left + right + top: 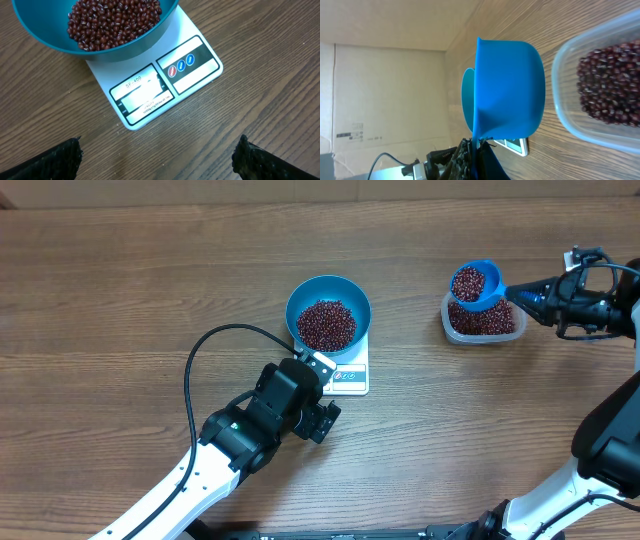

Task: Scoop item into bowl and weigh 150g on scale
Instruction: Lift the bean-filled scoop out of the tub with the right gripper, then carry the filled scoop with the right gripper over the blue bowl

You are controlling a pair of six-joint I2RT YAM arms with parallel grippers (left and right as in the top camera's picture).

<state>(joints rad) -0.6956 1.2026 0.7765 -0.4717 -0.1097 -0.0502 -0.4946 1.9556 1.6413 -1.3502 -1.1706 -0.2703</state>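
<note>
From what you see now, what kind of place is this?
Probably a robot test bench, not a home kitchen: a wooden table, a scale with a bowl of beans, and a cardboard panel beyond it.

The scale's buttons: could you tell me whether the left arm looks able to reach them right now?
Probably yes: the left gripper hangs open and empty just before the front edge of the scale, and the bowl leaves the buttons uncovered.

On the scale (350,377), toward its rear: the bowl (297,298), 1 heap of beans (326,326) in it. Along the scale's front edge, before the bowl: display (142,95) and 3 buttons (181,65), side by side. Right of the scale, well apart: a tub (447,328), more beans inside. Over the tub's scale-side end: a loaded scoop (492,278).
</note>
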